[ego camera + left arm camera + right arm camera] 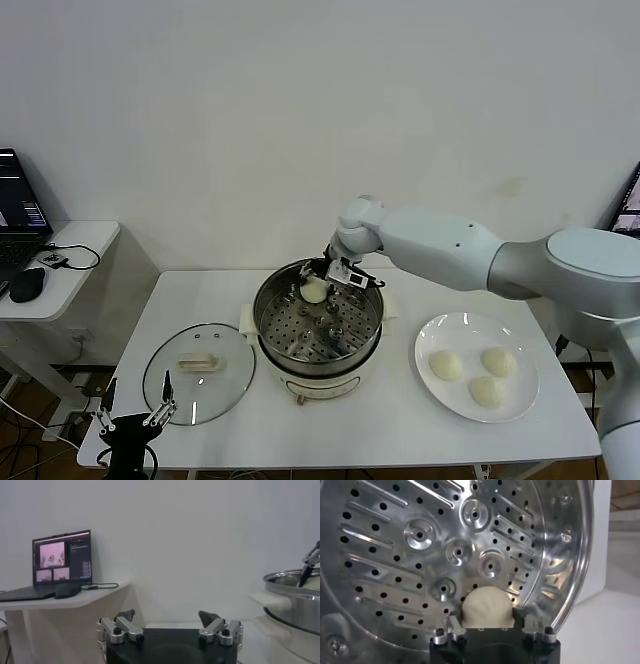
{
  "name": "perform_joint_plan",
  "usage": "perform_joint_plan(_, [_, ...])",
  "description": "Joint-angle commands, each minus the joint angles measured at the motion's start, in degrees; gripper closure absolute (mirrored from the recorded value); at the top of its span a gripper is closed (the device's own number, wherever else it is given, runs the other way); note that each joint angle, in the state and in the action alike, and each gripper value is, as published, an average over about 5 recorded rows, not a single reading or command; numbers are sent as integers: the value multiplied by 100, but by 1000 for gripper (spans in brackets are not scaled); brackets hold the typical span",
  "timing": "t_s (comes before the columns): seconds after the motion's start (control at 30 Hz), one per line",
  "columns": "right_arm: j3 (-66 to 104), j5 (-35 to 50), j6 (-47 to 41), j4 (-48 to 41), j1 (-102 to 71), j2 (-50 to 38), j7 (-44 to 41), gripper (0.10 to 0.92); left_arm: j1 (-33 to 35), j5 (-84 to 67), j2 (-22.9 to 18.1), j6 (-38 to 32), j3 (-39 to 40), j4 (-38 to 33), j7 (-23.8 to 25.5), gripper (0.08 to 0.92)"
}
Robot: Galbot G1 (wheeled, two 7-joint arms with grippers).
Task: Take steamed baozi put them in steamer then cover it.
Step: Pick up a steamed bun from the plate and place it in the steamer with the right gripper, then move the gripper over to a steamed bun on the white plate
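Left gripper is parked at 7 o'clock by the table's near edge, jaws apart and empty. Cover lies at 9 o'clock of the steamer. Three baozi sit on the plate at 3 o'clock. Right gripper is over the steamer's far side with a bun between its fingers; grip unclear.
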Motion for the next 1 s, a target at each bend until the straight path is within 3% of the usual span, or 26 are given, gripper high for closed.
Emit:
perform_joint_plan(0.03, [-39, 783, -248, 459, 622, -227, -259, 213, 13, 0, 20, 5, 0, -10, 0, 177])
perform_joint_plan(0.2, [-239, 2429, -1701, 1629, 1397, -1166, -941, 203, 15, -10, 66, 7, 7, -21, 6, 177])
perform_joint_plan(0.33, [-290, 2940, -2770, 2467, 1830, -2136, -1179, 202, -5, -23, 115, 8, 17, -16, 12, 177])
perform_joint_plan(0.5, [-402, 2951, -3590, 3252, 2026, -3460, -1240, 203, -33, -22, 160, 12, 53, -37, 22, 177])
perform_joint_plan(0.7, [-477, 2700, -3909, 3857, 1736, -4875, -1230, 202, -57, -21, 217, 12, 86, -33, 26, 177])
perform_joint_plan(1.0, [-258, 1950, -3922, 4026, 491, -5550, -989, 202, -90, -17, 269, 21, 74, -5, 35, 177])
